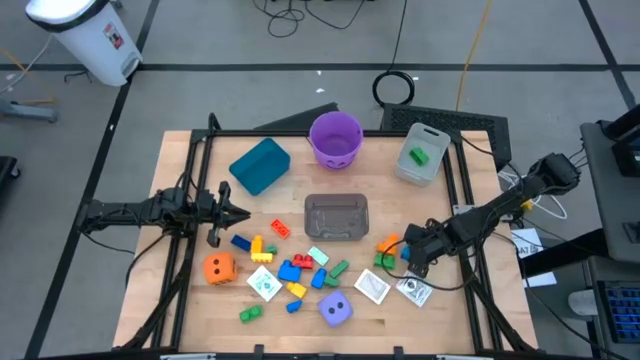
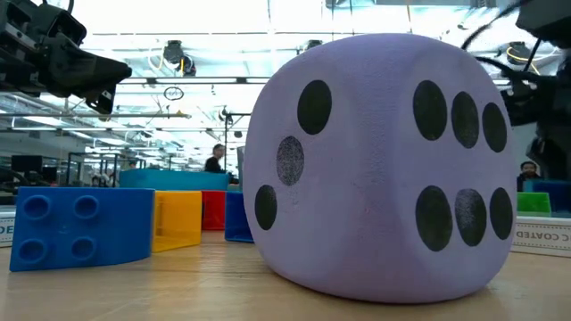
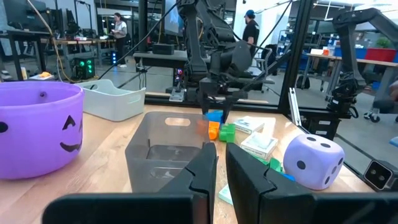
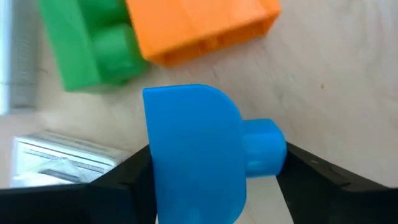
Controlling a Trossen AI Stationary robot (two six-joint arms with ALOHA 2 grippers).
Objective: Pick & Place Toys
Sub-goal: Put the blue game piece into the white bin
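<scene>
My right gripper [image 1: 407,254] points steeply down at the table's right side, shut on a small blue block [image 4: 193,155]. An orange block [image 4: 199,28] and a green block [image 4: 90,46] lie on the wood just beyond it. More coloured blocks [image 1: 295,270], white cards [image 1: 372,287], an orange die [image 1: 219,268] and a purple die [image 1: 336,310] lie across the near middle. My left gripper [image 1: 240,213] waits shut and level at the left, touching nothing. My right gripper has the blue block between its two fingers. One finger [image 4: 127,171] meets the block's flat side and the other finger [image 4: 311,171] meets the end of its round stud [image 4: 264,149]. The fingers come from above, slanting down. Whether the block is off the table, I cannot tell.
A clear tub [image 1: 337,217] stands mid-table. A purple bucket [image 1: 335,138], a teal bin [image 1: 260,165] and a pale tub holding a green block [image 1: 418,155] stand along the far edge. A wrapped card [image 4: 56,158] lies beside the blue block.
</scene>
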